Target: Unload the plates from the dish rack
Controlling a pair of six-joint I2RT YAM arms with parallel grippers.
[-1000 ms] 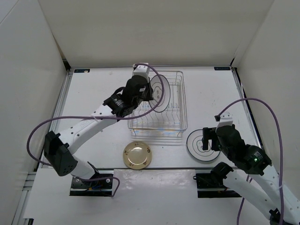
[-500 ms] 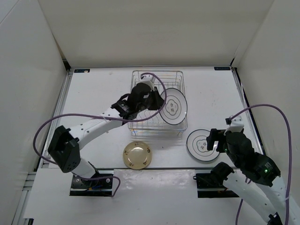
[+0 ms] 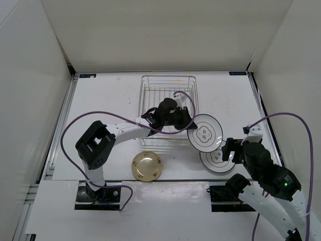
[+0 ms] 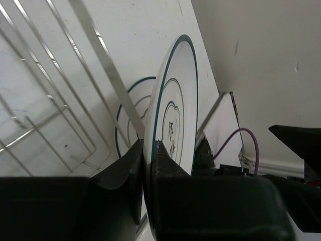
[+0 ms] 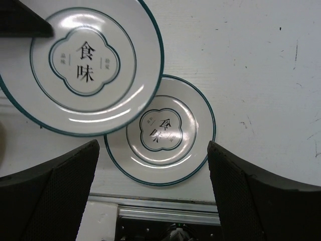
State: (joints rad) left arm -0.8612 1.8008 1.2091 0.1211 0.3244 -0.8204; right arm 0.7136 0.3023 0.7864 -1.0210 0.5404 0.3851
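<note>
White table [image 3: 100, 100], left pincer [image 4: 149, 150] clamped on ringed plate [image 3: 205, 132], right pincer [image 5: 153, 150] spread wide

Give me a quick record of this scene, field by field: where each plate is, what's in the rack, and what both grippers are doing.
dish rack: no plates visible inside
first ringed plate: rim clamped in left gripper, right of the rack
second ringed plate: flat on table, partly overlapped by the first from above
tan plate: flat, in front of rack
right gripper: open, above second ringed plate
</note>
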